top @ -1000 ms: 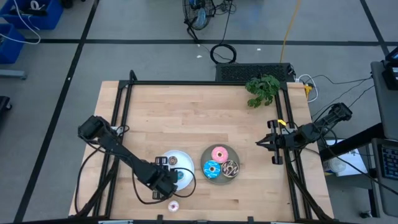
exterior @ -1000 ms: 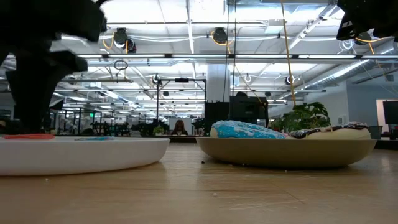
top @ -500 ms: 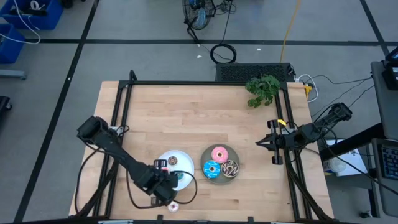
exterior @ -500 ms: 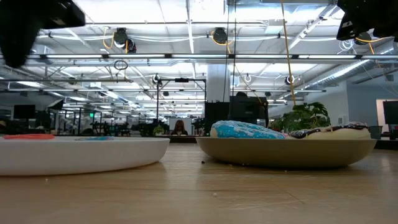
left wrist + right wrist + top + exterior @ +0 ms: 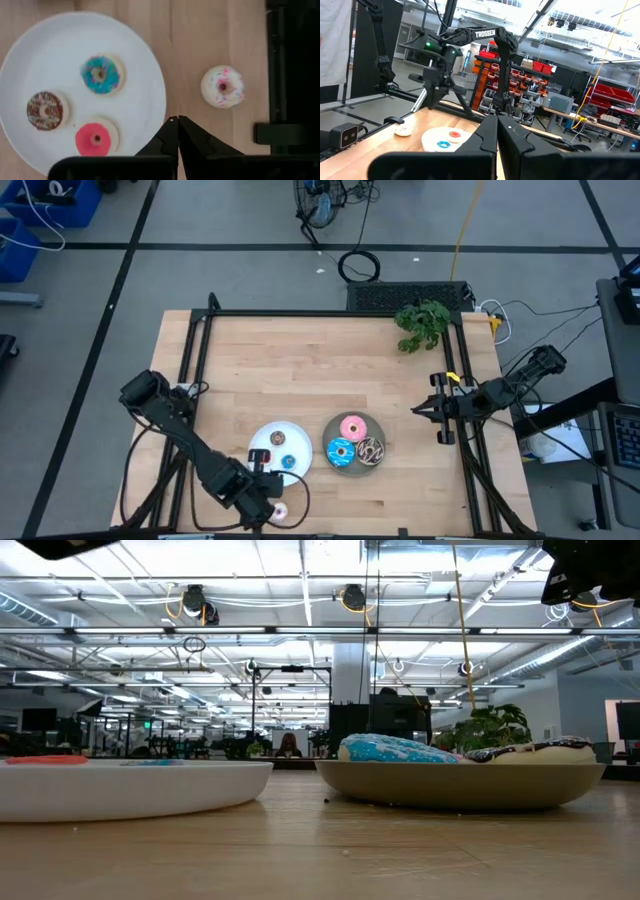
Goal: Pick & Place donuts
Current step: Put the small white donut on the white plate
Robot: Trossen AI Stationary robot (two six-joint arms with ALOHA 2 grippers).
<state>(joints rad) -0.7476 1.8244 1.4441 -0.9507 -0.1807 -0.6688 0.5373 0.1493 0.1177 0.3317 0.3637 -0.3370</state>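
Three tiny donuts lie flat on the white plate (image 5: 85, 55): blue (image 5: 101, 75), brown (image 5: 46, 110) and red (image 5: 96, 139). A white sprinkled donut (image 5: 222, 86) rests on the bare wood near the table's front edge (image 5: 279, 511). The pink (image 5: 352, 427), blue and dark brown drizzled (image 5: 371, 450) donuts sit in the grey plate (image 5: 355, 467). My left gripper (image 5: 175, 120) hangs shut and holding nothing above the table, between the white plate's near rim and the white donut. My right gripper (image 5: 418, 411) waits shut at the table's right side.
A green leafy sprig (image 5: 422, 323) lies at the far right corner. A black frame rail (image 5: 292, 75) runs just in front of the white donut. Bare wood spans the table's far half. The low view shows the white plate (image 5: 130, 790) and grey plate (image 5: 460, 785) side by side.
My left gripper has risen from just over the white plate and drawn back toward the table's near edge and a little left, leaving the low view upward. The donuts on the plate have stayed where they were.
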